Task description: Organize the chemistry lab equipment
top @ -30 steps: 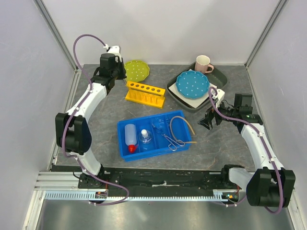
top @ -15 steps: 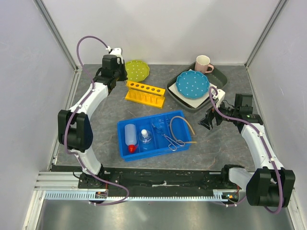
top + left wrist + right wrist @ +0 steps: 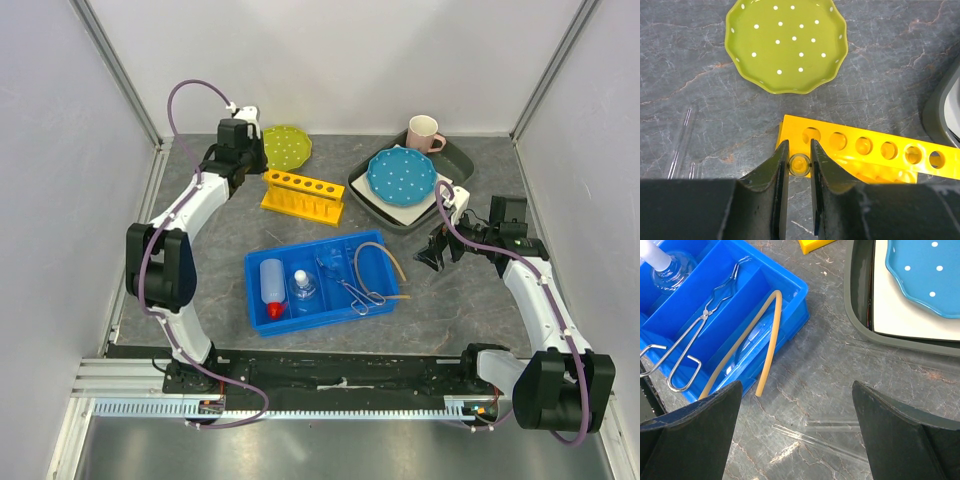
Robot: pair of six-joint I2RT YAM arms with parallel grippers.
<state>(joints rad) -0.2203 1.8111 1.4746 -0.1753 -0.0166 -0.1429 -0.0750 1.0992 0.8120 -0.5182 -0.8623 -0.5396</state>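
My left gripper point(image 3: 799, 150) is shut on a clear test tube point(image 3: 799, 165), seen end-on, just off the left end of the yellow test tube rack point(image 3: 875, 150). In the top view it point(image 3: 240, 155) is at the back left beside the rack point(image 3: 303, 195). The blue tray point(image 3: 258, 266) holds the white squeeze bottle point(image 3: 271, 285), glass flask point(image 3: 303, 287), metal tongs point(image 3: 355, 290) and tan tubing point(image 3: 390, 265). My right gripper point(image 3: 796, 387) is open and empty over clear test tubes point(image 3: 825, 432) lying on the table right of the tray point(image 3: 795, 295).
A green dotted plate point(image 3: 786, 42) lies behind the rack. More clear tubes point(image 3: 682, 145) lie on the table left of it. A grey tray point(image 3: 450, 160) at the back right holds a blue dotted plate point(image 3: 402, 173) and a pink mug point(image 3: 424, 132).
My left arm has come down a little near the rack's left end. The right arm has not moved.
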